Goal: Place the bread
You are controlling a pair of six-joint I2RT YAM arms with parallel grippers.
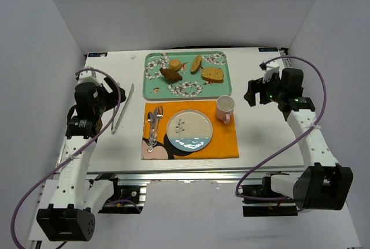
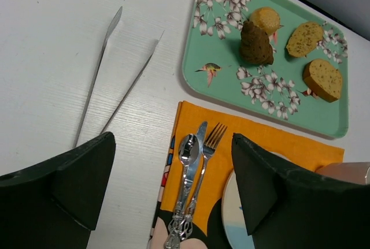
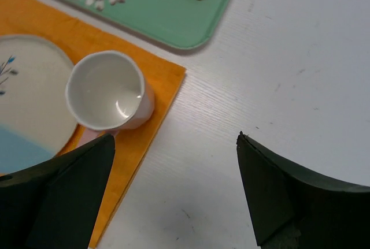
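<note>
Our left wrist view finds the bread on the tray, against a tan bun, well apart from the wide-open left claw. The right wrist view misses it, showing a cup near the spread, empty right claw. From above, we see bare table right of the mat and tongs lying to its left.

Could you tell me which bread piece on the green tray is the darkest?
The lumpy dark brown bread, right beside the round tan bun. That bun, the oval slice and the toast slice are all lighter, tan to golden.
</note>
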